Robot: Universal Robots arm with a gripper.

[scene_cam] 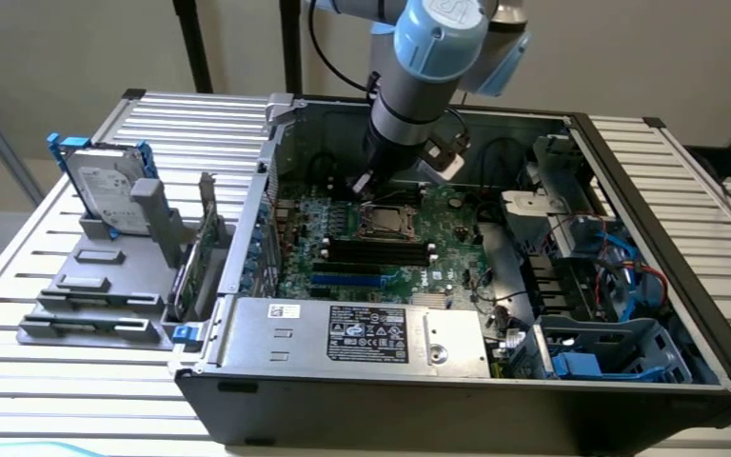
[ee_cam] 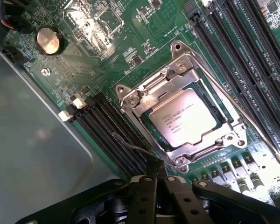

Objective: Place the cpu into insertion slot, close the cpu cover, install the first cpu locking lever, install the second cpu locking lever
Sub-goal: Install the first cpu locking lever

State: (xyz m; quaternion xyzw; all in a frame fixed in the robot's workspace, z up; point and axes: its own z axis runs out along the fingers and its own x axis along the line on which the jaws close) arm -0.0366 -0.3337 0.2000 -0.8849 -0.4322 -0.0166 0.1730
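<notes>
The cpu (ee_cam: 184,119), pale silver with printed text, lies flat in the insertion slot (scene_cam: 385,222) on the green board. The cpu cover (ee_cam: 151,88), a silver frame, is down around it. One thin wire locking lever (ee_cam: 130,146) runs from the socket's corner past my fingertips, its free end out over the memory slots. A second thin lever (ee_cam: 259,135) lies along the socket's other side. My gripper (ee_cam: 157,173) sits just beside the socket's corner, fingers together at the first lever; I cannot tell whether the wire is pinched. In the exterior view my gripper (scene_cam: 368,186) is low inside the case, just behind the socket.
Long black memory slots (ee_cam: 112,135) flank the socket on both sides. A coin battery (ee_cam: 47,40) sits on the board. The grey case wall (ee_cam: 32,154) is close. A power supply (scene_cam: 353,333), blue drive cage (scene_cam: 607,347) and cables crowd the case; a hard drive (scene_cam: 106,186) stands outside.
</notes>
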